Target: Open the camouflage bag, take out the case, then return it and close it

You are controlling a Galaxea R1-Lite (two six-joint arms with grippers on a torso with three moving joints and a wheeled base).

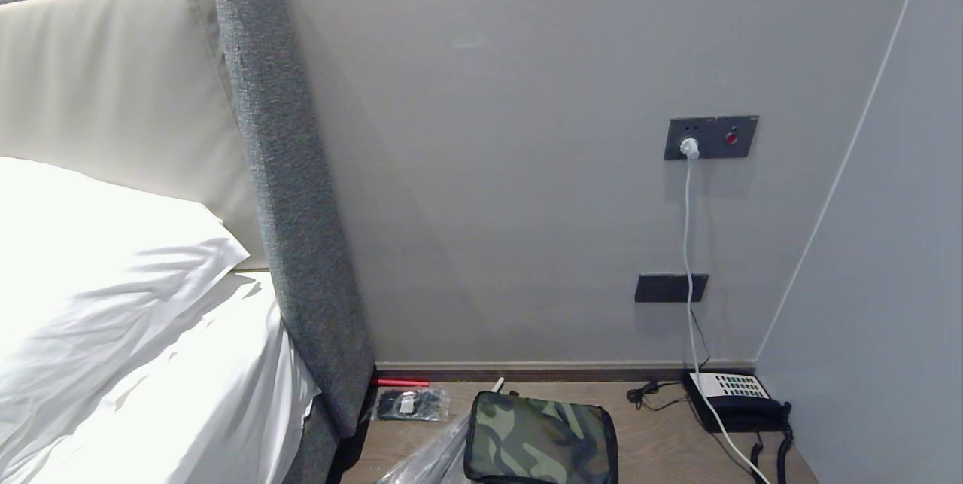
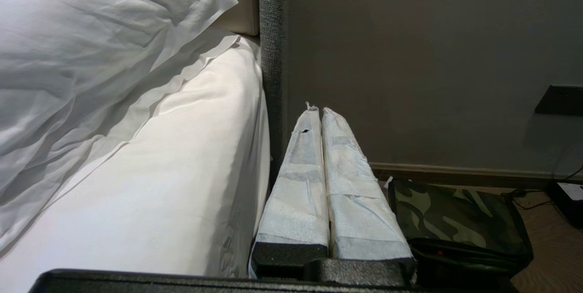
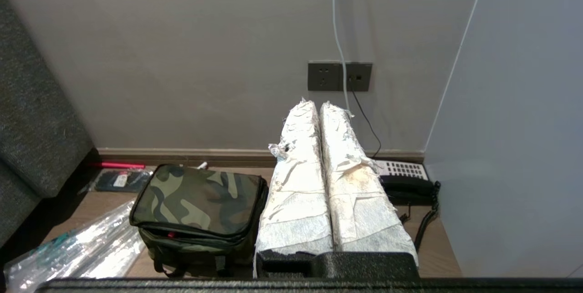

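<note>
The camouflage bag (image 1: 538,439) lies flat on the wooden floor (image 1: 662,446) beside the bed; it also shows as the bag (image 3: 200,199) in the right wrist view and the bag (image 2: 455,213) in the left wrist view. Its lid is down, with a sliver of red at the zipper seam. The case is hidden. My left gripper (image 2: 319,110) hangs shut and empty, short of the bag and next to the mattress. My right gripper (image 3: 316,104) is shut and empty too, held above the floor to the bag's right. Neither arm shows in the head view.
A clear plastic umbrella (image 3: 77,249) lies left of the bag. A black-and-white telephone (image 1: 733,397) with a coiled cord sits on the floor at right. A white cable (image 1: 688,258) drops from the wall socket. The bed (image 1: 143,363) and its grey headboard (image 1: 301,228) stand at left.
</note>
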